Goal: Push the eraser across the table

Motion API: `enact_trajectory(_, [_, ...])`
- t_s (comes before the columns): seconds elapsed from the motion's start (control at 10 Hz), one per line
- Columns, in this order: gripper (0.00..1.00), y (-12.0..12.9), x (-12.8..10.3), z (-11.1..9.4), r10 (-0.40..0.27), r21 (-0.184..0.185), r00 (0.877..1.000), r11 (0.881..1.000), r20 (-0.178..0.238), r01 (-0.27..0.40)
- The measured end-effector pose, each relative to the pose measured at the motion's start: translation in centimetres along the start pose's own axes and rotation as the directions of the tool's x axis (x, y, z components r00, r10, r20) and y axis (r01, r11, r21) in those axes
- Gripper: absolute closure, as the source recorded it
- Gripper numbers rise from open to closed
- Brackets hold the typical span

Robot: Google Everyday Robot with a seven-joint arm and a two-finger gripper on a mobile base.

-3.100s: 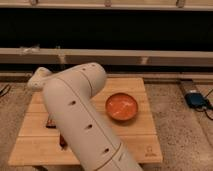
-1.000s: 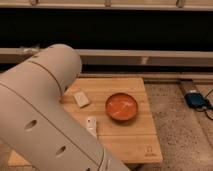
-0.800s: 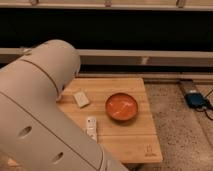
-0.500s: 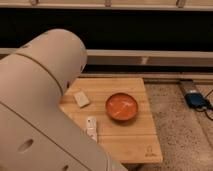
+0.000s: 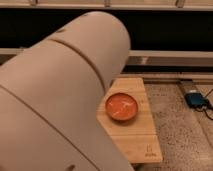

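Observation:
My white arm fills the left and middle of the camera view and hides most of the table. Only the right part of its light wooden plank top shows, with a small logo near the front right corner. The eraser is hidden behind the arm. The gripper is out of view.
An orange bowl sits on the visible part of the table. A blue device with a cable lies on the speckled floor at the right. A dark wall with a light rail runs behind the table.
My arm has swung further right and up across the view. It now covers the white block, the small upright white object and the left half of the table.

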Motion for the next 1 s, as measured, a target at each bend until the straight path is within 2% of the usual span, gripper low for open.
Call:
enact_trajectory(0.1, [0.2, -0.4, -0.4, -0.3, -0.009, -0.024, 1.0, 1.0, 0.017, 0.009])
enact_trajectory(0.4, [0.2, -2.6, -1.8, -0.7, -0.012, -0.063, 0.999, 0.998, 0.043, 0.015])
enact_trajectory(1.0, [0.2, -6.5, -3.6, -0.4, 0.03, -0.076, 0.998, 0.997, 0.056, -0.026])
